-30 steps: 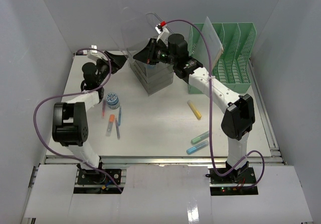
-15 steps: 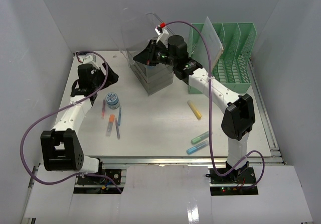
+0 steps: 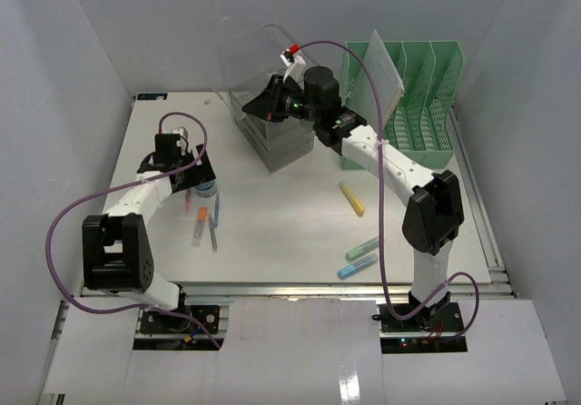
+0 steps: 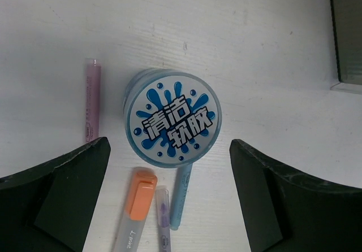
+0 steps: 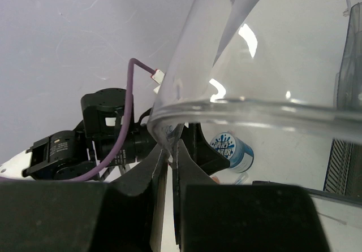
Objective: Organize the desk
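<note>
The white desk (image 3: 281, 219) holds a round blue tub (image 4: 172, 119) with a white-and-blue label. My left gripper (image 4: 169, 146) is open and hovers straight above the tub, one finger on each side. In the top view the left gripper (image 3: 193, 176) covers most of the tub (image 3: 208, 188). My right gripper (image 5: 170, 152) is shut on the edge of a clear plastic cover (image 5: 254, 113). It holds the cover (image 3: 247, 60) raised above the grey drawer box (image 3: 280, 140) at the back.
A pink pen (image 4: 91, 100), orange highlighter (image 4: 134, 209), purple pen (image 4: 163, 221) and blue pen (image 4: 180, 198) lie beside the tub. Yellow (image 3: 351, 198), green (image 3: 361, 247) and blue (image 3: 357, 266) highlighters lie at the right. A green file rack (image 3: 422, 105) holding paper stands back right.
</note>
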Robot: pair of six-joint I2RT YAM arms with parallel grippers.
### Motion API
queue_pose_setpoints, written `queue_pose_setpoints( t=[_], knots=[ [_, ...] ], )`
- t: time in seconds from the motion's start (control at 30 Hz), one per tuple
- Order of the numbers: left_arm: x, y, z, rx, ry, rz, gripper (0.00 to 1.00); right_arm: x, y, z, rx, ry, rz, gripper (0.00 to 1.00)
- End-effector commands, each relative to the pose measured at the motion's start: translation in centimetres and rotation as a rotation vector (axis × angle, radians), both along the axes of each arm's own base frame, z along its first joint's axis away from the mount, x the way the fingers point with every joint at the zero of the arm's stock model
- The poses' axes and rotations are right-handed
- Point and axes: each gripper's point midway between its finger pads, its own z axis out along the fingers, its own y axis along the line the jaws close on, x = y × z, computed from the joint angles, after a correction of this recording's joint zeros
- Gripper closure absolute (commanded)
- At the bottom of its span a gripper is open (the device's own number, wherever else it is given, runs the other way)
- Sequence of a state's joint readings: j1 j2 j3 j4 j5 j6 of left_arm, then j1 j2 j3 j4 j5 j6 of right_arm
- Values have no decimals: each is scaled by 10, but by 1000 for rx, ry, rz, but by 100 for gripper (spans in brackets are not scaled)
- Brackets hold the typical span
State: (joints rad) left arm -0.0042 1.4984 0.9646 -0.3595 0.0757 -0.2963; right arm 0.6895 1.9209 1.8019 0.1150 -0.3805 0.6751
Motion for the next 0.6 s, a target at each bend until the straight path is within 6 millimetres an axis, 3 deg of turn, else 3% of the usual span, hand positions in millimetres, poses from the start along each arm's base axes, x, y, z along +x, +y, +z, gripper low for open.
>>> queue_pose_setpoints(
  t=[0.0, 0.23, 0.57],
  knots=[
    [8, -9, -1, 1, -13, -54, 2, -15, -4, 47, 81, -97, 30, 92],
    [17, -5, -14, 17, 3, -24, 2, -15, -5, 49, 83, -100, 30, 92],
    [29, -4, -11, 3, -37, 6, 20, -17, -5, 50, 86, -100, 36, 92]
  ],
)
